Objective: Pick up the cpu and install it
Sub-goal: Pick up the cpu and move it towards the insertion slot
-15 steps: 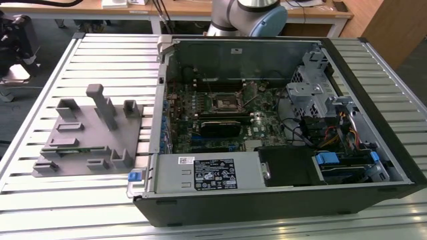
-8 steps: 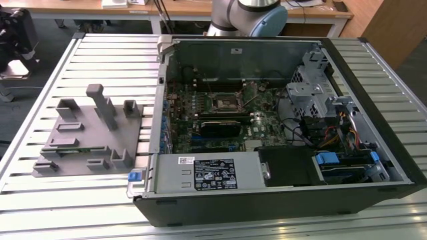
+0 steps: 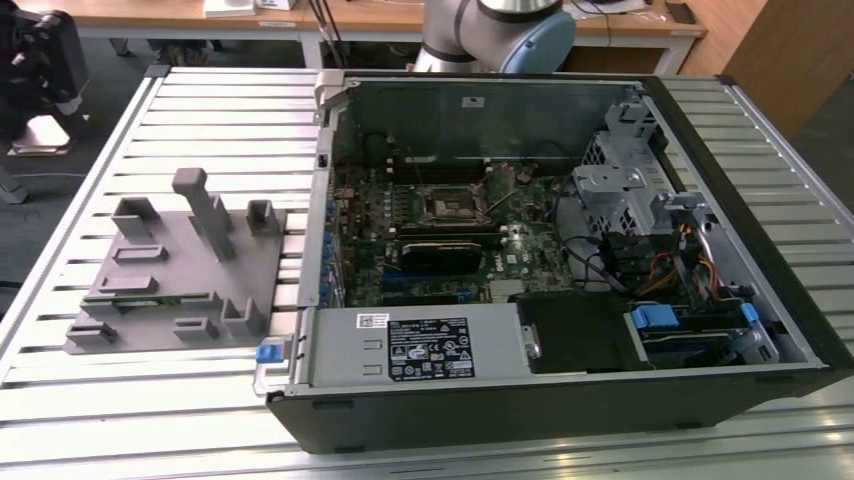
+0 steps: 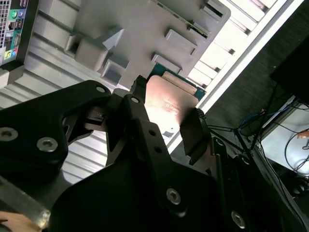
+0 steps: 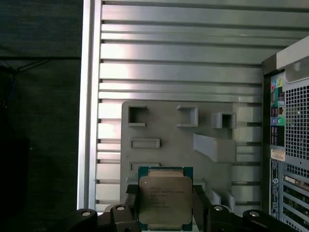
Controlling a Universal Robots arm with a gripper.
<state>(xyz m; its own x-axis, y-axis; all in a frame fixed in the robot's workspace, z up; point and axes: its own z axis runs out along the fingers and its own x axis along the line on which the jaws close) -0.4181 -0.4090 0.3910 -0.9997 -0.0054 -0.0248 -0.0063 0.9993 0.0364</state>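
The cpu (image 5: 165, 195), a small square chip with a silvery top and a green border, sits between the two dark fingers (image 5: 131, 205) of my gripper (image 5: 166, 208), which is shut on it by two opposite edges. It hangs above the near edge of the grey plastic fixture (image 5: 193, 125). In the second wrist view the cpu (image 4: 169, 94) shows from the side in the gripper (image 4: 166, 123), lifted off the fixture (image 4: 135, 24). In the exterior view the dark socket frame (image 3: 451, 208) lies in the middle of the motherboard inside the open computer case (image 3: 747, 250).
The fixture (image 3: 174, 270) with upright posts lies on the slatted metal table (image 3: 120, 410) at the exterior view's left of the case. The arm's base (image 3: 501, 30) stands behind the case. The case's rear panel (image 5: 289, 145) borders the fixture. The table edge (image 5: 88, 96) drops to dark floor.
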